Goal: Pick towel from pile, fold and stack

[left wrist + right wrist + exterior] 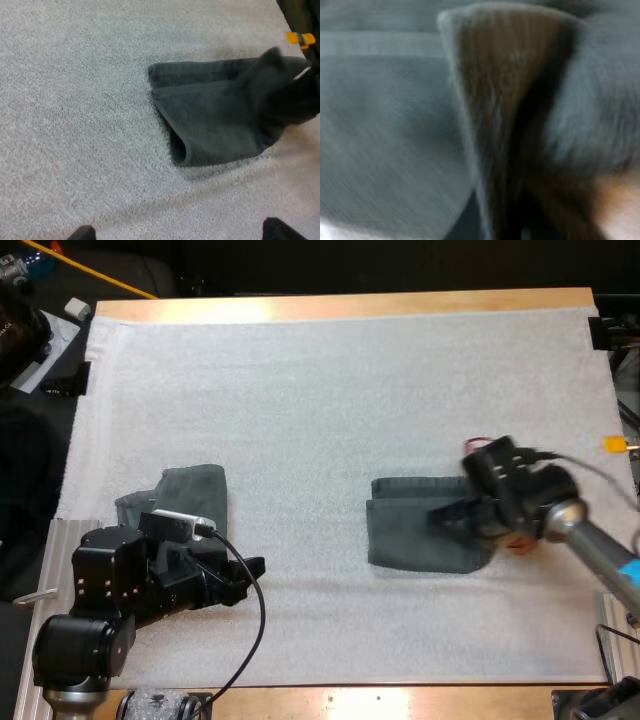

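Pinching the folded towel [405,535] by its right edge with the right gripper [450,518], holding the left gripper [245,580] spread, risking dragging layers apart.

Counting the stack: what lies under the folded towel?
The folded towel lies on the white mat; its own layers show at the edge. Anything beneath is covered.
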